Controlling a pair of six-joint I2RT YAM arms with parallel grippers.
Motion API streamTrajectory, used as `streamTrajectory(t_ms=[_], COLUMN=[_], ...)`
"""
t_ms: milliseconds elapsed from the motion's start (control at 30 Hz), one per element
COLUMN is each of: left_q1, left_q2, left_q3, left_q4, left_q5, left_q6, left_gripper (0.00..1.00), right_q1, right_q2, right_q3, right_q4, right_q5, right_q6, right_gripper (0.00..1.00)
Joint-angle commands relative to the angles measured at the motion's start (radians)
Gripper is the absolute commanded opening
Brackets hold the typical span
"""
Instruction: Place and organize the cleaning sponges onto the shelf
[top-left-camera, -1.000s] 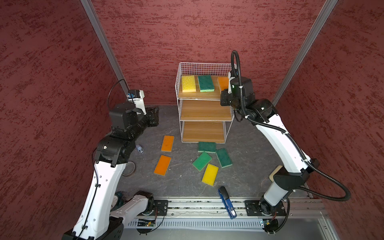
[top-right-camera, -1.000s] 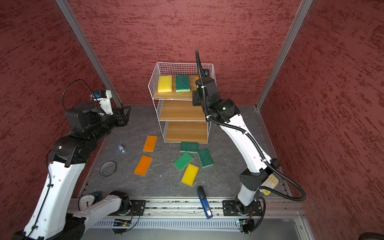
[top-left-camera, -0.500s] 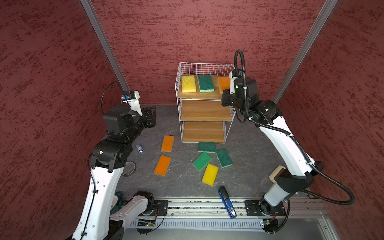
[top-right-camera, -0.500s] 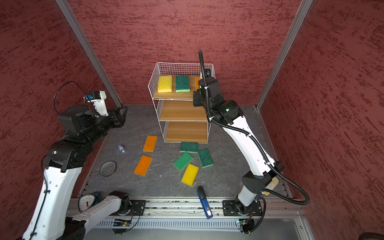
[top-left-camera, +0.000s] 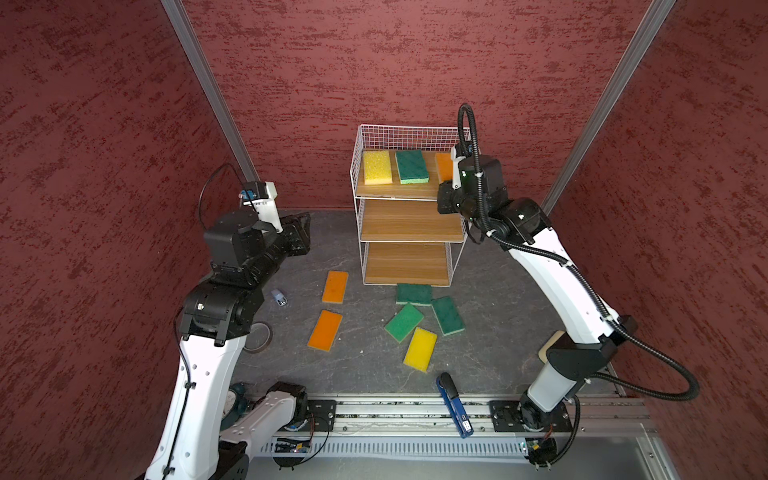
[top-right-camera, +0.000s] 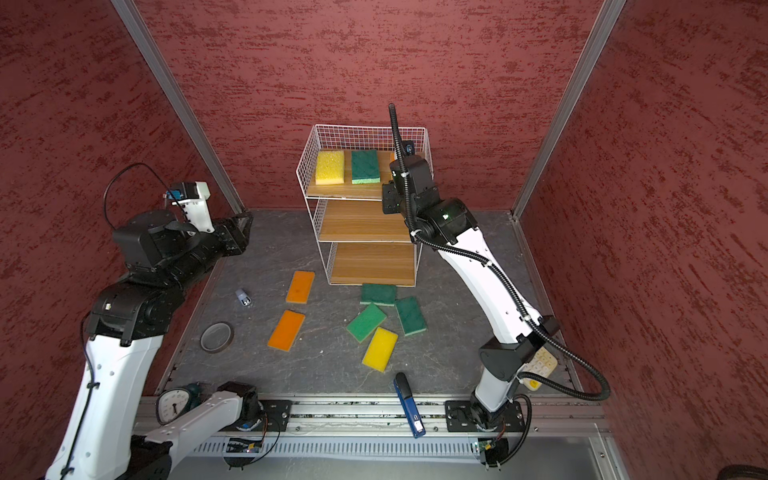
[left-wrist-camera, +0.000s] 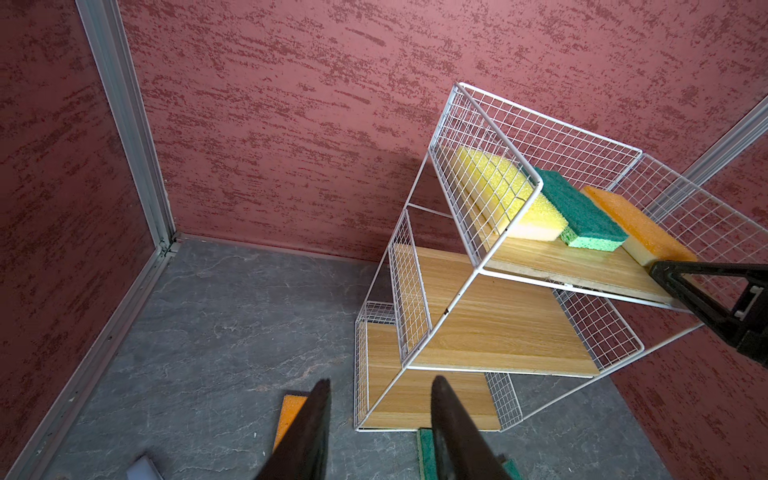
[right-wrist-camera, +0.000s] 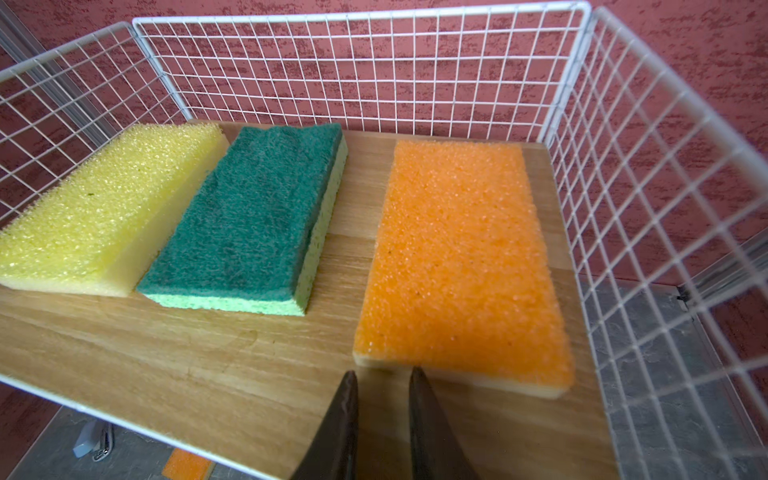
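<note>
The shelf (top-left-camera: 409, 220) stands at the back of the floor. Its top board holds a yellow sponge (right-wrist-camera: 104, 212), a green one (right-wrist-camera: 249, 216) and an orange one (right-wrist-camera: 461, 257), side by side. My right gripper (right-wrist-camera: 384, 374) hovers over the front of that board just short of the orange sponge, jaws slightly open and empty. On the floor in front lie two orange sponges (top-left-camera: 335, 286) (top-left-camera: 325, 330), three green sponges (top-left-camera: 413, 294) (top-left-camera: 403, 322) (top-left-camera: 447, 315) and a yellow one (top-left-camera: 420, 349). My left gripper (left-wrist-camera: 381, 382) is open, empty and raised to the shelf's left.
A blue stapler (top-left-camera: 455, 405) lies at the front rail. A tape ring (top-right-camera: 216, 337), a small grey object (top-left-camera: 279, 297) and a dial gauge (top-right-camera: 172, 405) sit on the left. A keypad (top-right-camera: 540, 368) is behind the right arm's base. Red walls enclose the floor.
The left arm has swung a little to the left and settled. The right wrist has shifted slightly at the front of the top board. No sponge has moved.
</note>
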Motion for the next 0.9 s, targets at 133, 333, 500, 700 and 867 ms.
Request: streamTrajectory(t_ms=[133,333,500,700,867], left_q1=[0.011,0.013,0.013,0.013,0.013], left_q2=[-0.019,-0.023,-0.023,-0.021,-0.018], left_q3=[-0.022,-0.037,-0.051,-0.067,-0.073], left_q4=[0.034,0.042,0.054,0.065,0.061], left_q5=[0.03,0.037,0.052,0.074,0.082], left_q6=[-0.009,-0.021,-0.035,-0.052,-0.056], left_gripper=[0.41,0.41,0.41,0.41,0.42], right_q1=[-0.012,-0.015,-0.015,-0.014,-0.014], right_q2=[0.026,0.037,0.046,0.056,0.047], right_q3=[0.044,0.052,0.051,0.06,0.058], right_q4=[0.017,0.023,0.029,0.031,0.022], right_q5=[-0.015,-0.014,-0.029,-0.05,-0.058], right_q6=[-0.003,0.001,-0.002,-0.003,-0.008], right_gripper=[0.24,0.24,0.24,0.24,0.24])
